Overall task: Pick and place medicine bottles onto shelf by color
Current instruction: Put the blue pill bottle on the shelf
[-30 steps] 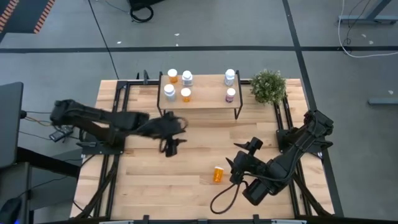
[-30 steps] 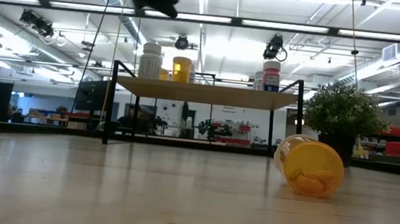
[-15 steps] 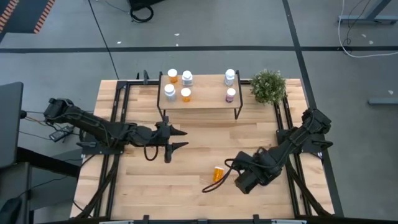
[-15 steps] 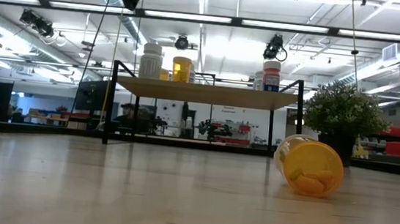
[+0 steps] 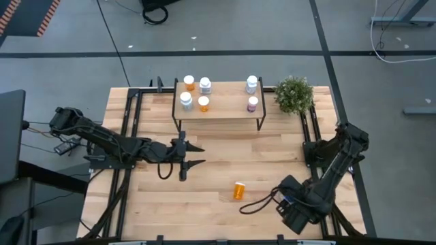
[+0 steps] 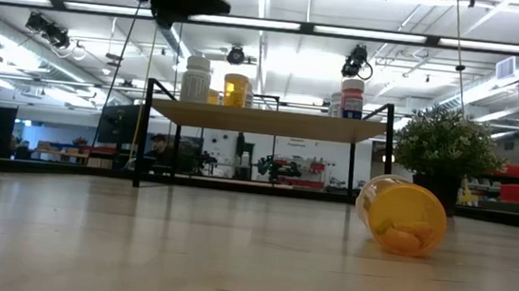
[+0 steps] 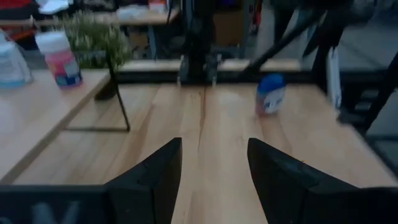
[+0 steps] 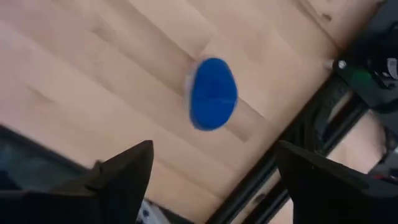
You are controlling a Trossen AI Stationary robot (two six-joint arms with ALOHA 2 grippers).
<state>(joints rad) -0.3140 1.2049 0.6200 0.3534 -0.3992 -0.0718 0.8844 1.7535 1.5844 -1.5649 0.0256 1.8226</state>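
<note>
The left gripper [image 5: 193, 154] is hovering over the slatted wooden table [image 5: 204, 204], in front of the shelf [image 5: 221, 109], with its fingers [image 7: 155, 177] spread apart and holding nothing. The shelf is standing at the table's far edge on black legs, carrying six medicine bottles [image 5: 204, 103]: four grouped at its left end, two at its right. An orange bottle [image 5: 238, 190] is lying on its side on the bare boards, near the table's middle front. A potted plant [image 5: 294, 94] is sitting just beside the shelf's right end. The right gripper [image 8: 208, 180] is hanging over a blue-topped bottle [image 8: 212, 93] near the table's right rail, fingers wide apart. Grey floor is surrounding the table; ceiling lights [image 6: 281, 23] are running overhead.
</note>
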